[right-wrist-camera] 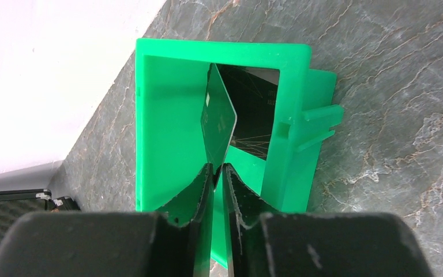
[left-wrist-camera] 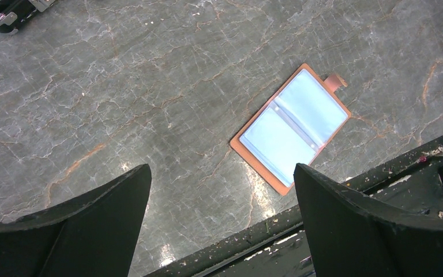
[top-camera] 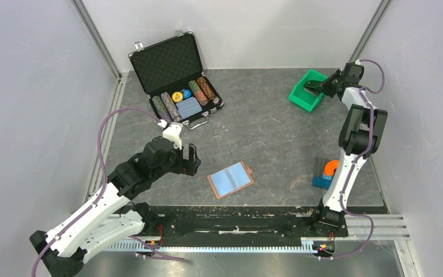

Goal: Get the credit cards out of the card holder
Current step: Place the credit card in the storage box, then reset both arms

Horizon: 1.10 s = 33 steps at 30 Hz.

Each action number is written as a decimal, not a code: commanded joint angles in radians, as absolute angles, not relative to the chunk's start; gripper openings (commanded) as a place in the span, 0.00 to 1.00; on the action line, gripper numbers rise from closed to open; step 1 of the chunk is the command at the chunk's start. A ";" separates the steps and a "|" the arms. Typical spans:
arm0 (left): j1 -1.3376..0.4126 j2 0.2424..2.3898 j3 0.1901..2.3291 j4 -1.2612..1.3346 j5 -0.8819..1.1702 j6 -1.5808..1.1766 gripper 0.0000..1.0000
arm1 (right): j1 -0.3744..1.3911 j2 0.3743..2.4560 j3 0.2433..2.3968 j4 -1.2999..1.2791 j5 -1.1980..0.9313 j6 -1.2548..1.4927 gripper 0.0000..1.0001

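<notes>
Our right tool [right-wrist-camera: 218, 168] pinches a credit card [right-wrist-camera: 219, 121] inside the green bin [right-wrist-camera: 167, 115]. We should release it gently. Our left tool [left-wrist-camera: 222, 167] stands open.

Bright even light, soft shadows, pale glare on table [left-wrist-camera: 258, 193], wrist views sharp

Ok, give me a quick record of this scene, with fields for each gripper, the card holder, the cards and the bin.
left gripper: open, holding nothing, above the table near the card holder
right gripper: over the green bin, credit card on edge between its jaws; whether it is gripped is unclear
card holder: open flat on the table, no cards visible in its pockets
second credit card: lying inside the green bin
also present: open poker chip case, far left
</notes>
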State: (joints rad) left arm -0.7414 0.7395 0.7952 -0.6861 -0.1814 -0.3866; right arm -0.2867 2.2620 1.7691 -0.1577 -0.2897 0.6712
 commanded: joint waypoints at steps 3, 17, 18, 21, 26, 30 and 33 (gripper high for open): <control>-0.742 0.733 0.793 -0.664 -0.193 -0.342 1.00 | -0.314 2.223 1.804 -0.141 -0.263 0.691 0.15; -0.743 0.719 0.791 -0.667 -0.201 -0.345 1.00 | -0.324 2.095 1.803 -0.198 -0.239 0.668 0.25; -0.742 0.719 0.792 -0.669 -0.201 -0.345 1.00 | -0.325 2.083 1.798 -0.205 -0.244 0.659 0.25; -0.742 0.714 0.794 -0.670 -0.202 -0.345 1.00 | -0.324 2.027 1.750 -0.214 -0.271 0.636 0.27; -0.742 0.707 0.792 -0.670 -0.205 -0.347 1.00 | -0.299 1.885 1.588 -0.214 -0.290 0.570 0.32; -0.741 0.709 0.795 -0.669 -0.207 -0.347 1.00 | -0.246 1.746 1.453 -0.223 -0.292 0.493 0.39; -0.741 0.707 0.795 -0.670 -0.218 -0.349 1.00 | -0.185 1.622 1.323 -0.227 -0.266 0.440 0.43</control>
